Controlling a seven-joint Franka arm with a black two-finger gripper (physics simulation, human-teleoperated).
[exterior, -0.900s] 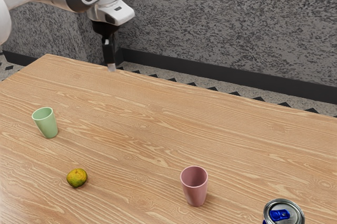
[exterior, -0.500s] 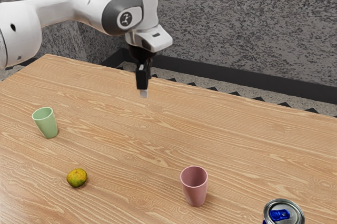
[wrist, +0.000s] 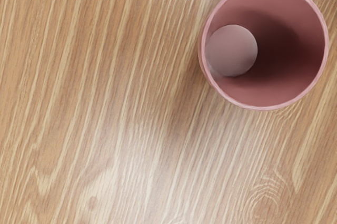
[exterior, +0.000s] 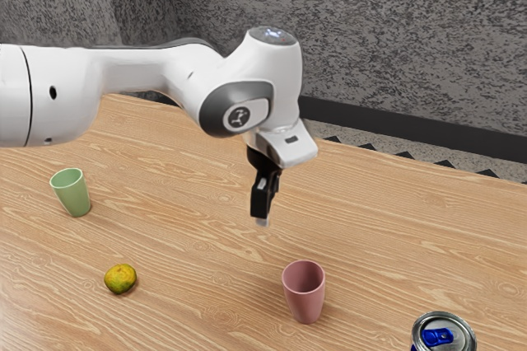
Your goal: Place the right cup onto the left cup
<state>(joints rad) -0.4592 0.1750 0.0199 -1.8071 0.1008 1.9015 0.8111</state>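
The pink cup (exterior: pixel 304 292) was judged light and stiff, requiring a grip across its upper wall; the state of the jaws could not be determined.

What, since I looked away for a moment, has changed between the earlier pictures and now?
The gripper has moved toward the exterior view's right and down, and is now close to the pink cup, above the table. Nothing has been taken hold of or let go. Both cups, the green one included, the fruit and the can stayed put.
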